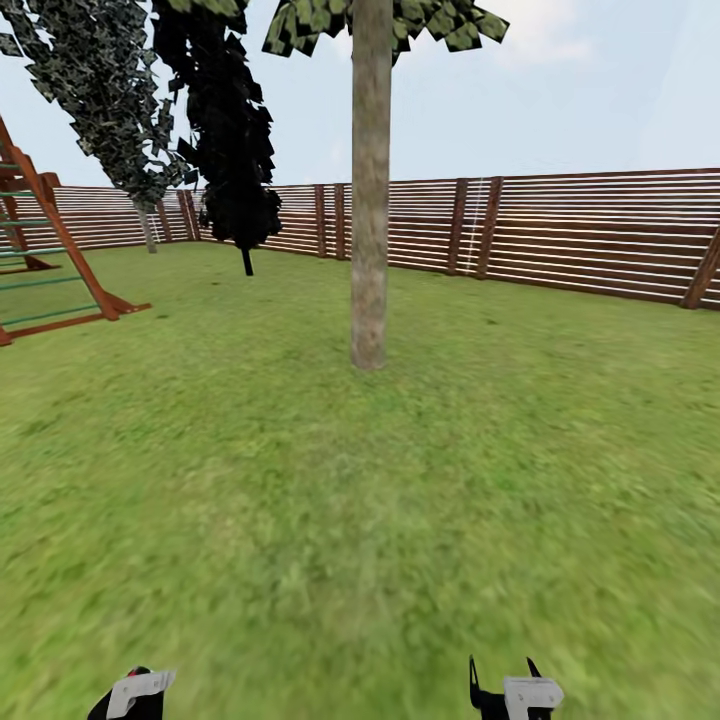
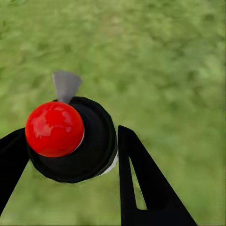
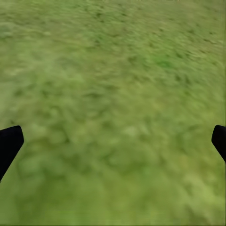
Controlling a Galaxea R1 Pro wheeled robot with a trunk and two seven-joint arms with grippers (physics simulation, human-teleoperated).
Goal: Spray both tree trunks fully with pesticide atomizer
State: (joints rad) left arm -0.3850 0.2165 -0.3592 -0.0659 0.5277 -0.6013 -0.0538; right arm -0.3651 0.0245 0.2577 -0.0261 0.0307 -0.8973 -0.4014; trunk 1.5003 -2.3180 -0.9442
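Observation:
A thick tree trunk (image 1: 369, 200) with mottled pale bark rises from the lawn ahead, its dark green leaf clumps (image 1: 450, 25) at the top edge. A second leafy tree (image 1: 105, 80) with a thin-looking trunk (image 1: 148, 230) stands far back left by the fence. My left gripper (image 2: 70, 155) is shut on the pesticide atomizer (image 2: 75, 141), a black round body with a red ball top and a grey nozzle (image 2: 66, 84). At the head view's bottom edge my left gripper (image 1: 135, 695) and my right gripper (image 1: 505, 690) both show. The right gripper (image 3: 113, 141) is open over bare grass.
A narrow black-foliaged tree (image 1: 235, 130) stands behind and left of the near trunk. A red-brown wooden play frame (image 1: 60, 250) stands at the left. The brown slat fence (image 1: 580, 235) closes the lawn at the back. Open grass lies between me and the trunk.

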